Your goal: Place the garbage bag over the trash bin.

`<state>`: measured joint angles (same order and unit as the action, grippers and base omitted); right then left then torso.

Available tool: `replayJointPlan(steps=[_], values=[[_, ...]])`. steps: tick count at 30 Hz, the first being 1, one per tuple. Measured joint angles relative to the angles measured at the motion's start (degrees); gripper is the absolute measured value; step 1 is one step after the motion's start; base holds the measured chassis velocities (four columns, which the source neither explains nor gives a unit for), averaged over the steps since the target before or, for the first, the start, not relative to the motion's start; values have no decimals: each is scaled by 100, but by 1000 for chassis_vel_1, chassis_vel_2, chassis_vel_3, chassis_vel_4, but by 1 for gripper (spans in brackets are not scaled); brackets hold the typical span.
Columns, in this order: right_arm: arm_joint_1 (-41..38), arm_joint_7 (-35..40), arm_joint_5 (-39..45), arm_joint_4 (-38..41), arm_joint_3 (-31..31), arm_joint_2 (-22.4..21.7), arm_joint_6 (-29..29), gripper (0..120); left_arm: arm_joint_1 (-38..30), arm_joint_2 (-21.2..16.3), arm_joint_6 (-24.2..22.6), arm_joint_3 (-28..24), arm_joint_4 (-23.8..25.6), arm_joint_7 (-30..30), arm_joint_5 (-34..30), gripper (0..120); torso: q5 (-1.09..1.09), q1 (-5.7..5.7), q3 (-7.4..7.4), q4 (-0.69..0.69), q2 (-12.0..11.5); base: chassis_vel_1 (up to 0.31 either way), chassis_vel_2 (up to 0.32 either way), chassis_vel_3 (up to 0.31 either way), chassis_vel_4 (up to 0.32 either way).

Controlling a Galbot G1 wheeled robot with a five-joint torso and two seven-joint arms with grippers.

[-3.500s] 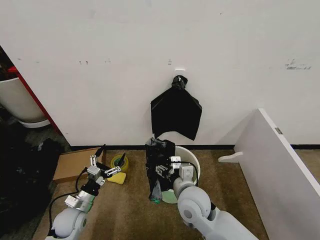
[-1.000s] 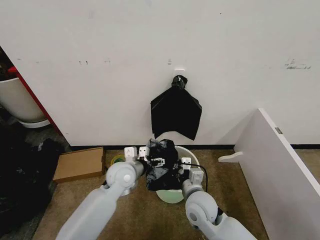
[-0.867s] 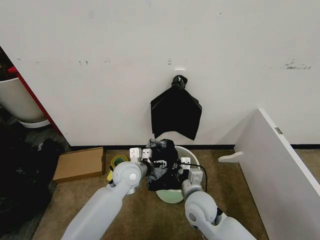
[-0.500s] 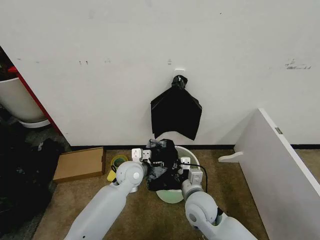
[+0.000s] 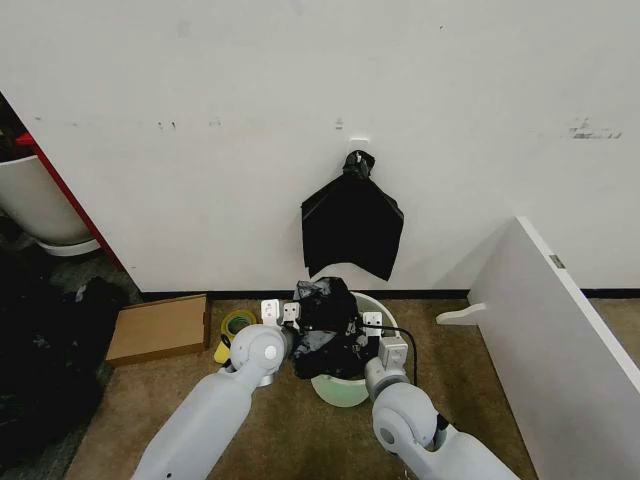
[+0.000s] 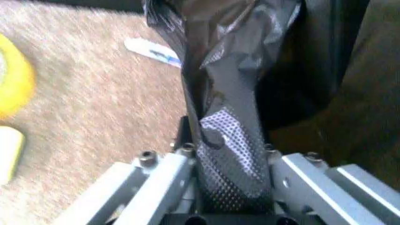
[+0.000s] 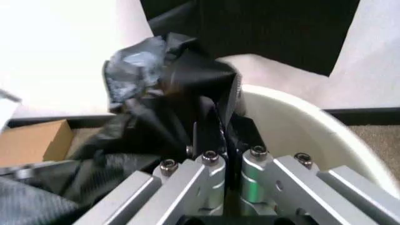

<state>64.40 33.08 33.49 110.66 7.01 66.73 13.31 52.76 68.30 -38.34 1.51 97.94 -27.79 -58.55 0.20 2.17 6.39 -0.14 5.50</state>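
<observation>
The garbage bag (image 5: 326,325) is a crumpled glossy black bunch held over the left side of the trash bin (image 5: 385,318), a cream-white pail on the carpet by the wall. My left gripper (image 5: 291,316) is shut on the bag's left edge; in the left wrist view a band of black film (image 6: 233,140) is pinched between its fingers. My right gripper (image 5: 362,333) is shut on the bag's right part; in the right wrist view the bag (image 7: 168,93) bunches ahead of the fingers, with the bin's rim (image 7: 300,122) beside it.
A flat black plastic bunch (image 5: 352,225) hangs from a wall hook above the bin. A yellow tape roll (image 5: 237,325) and a cardboard box (image 5: 158,327) lie to the left. A white board (image 5: 560,330) slants on the right. A white tub with a red edge (image 5: 40,205) stands far left.
The left arm swung in from the far left and closed on the bag's left edge. The bag went from a tall hanging strip to a low crumpled bunch over the bin.
</observation>
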Motion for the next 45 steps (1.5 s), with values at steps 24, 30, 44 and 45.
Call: replayJointPlan(steps=[24, 30, 44, 45], values=[[89, -487, 304, 142, -833, -153, -1252, 0, 1219, -1013, 1109, 681, 1083, 2183, 1374, 3, 1, 0, 0, 1, 0, 0, 0, 0, 0], [147, -486, 445, -112, -1065, -255, -1306, 0, 1215, -1123, 1376, 950, 1106, 2761, 1378, 3, 0, 1, 0, 0, 0, 0, 0, 0, 0], [936, -1061, 169, -103, -828, -451, -1885, 0, 773, -1053, 1737, 1736, 872, 3030, 711, 3, 1, 1, 0, 0, 0, 0, 0, 0, 0], [936, -1061, 169, -103, -828, -451, -1885, 0, 773, -1053, 1737, 1736, 872, 3030, 711, 3, 1, 1, 0, 0, 0, 0, 0, 0, 0]])
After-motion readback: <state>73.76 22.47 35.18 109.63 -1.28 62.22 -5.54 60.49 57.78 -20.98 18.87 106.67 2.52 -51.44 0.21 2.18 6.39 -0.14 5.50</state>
